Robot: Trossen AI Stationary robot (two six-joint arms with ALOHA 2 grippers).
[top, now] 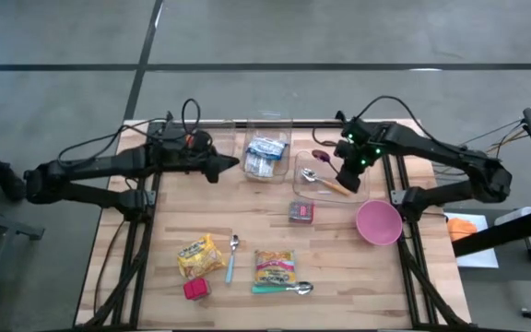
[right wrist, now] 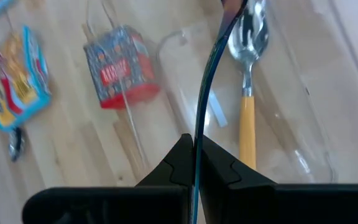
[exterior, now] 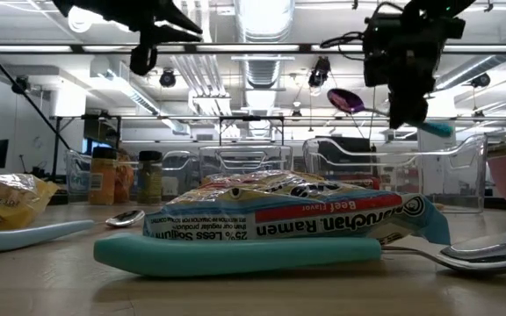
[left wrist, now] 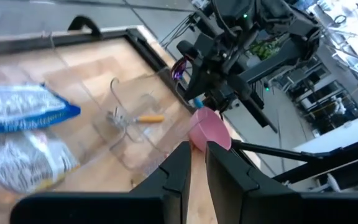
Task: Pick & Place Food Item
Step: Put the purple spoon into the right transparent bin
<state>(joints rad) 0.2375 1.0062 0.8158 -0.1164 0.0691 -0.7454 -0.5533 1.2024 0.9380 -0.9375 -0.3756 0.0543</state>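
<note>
My right claw was clamped shut on a thin spoon, its handle pinched between my fingers and running crosswise to them, nearly level, and the purple bowl was the far end. In the high view that bowl pointed toward the far edge of the table and slightly left, over the right-hand clear bin. My right arm came in from the right side, elbow bent, wrist raised above the bin. Below the held spoon, inside the bin, lay an orange-handled spoon. Just beside the bin stood a small red box, and a pink bowl sat near the right edge. My left claw hung nearly closed and empty beside the other clear bin, which held blue packets. A ramen packet lay well apart, near the front.
</note>
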